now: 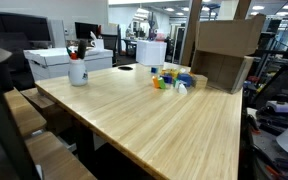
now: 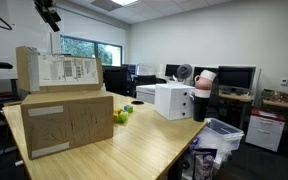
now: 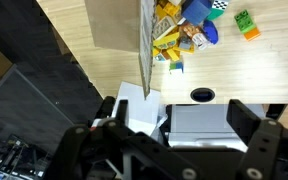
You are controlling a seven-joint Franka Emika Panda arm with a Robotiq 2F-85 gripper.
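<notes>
My gripper (image 3: 179, 110) hangs high above the wooden table (image 3: 244, 75), open, with nothing between its black fingers (image 3: 250, 122). In an exterior view it shows at the top left (image 2: 51, 18), well above the cardboard box (image 2: 69, 122). Straight below the jaws in the wrist view lies a white box (image 3: 198, 124), with a small black disc (image 3: 202, 95) just beyond it. Farther off, a heap of colourful toys (image 3: 182, 32) lies beside the cardboard box (image 3: 114, 25), and a green toy (image 3: 246, 22) sits apart from it. The toys (image 1: 170, 78) also show mid-table.
A white cup with pens (image 1: 77, 70) stands near the table's left edge, with white boxes (image 1: 64, 60) behind it. The open cardboard box (image 1: 224, 55) takes up the far right corner. Desks, monitors and a bin (image 2: 219, 135) surround the table.
</notes>
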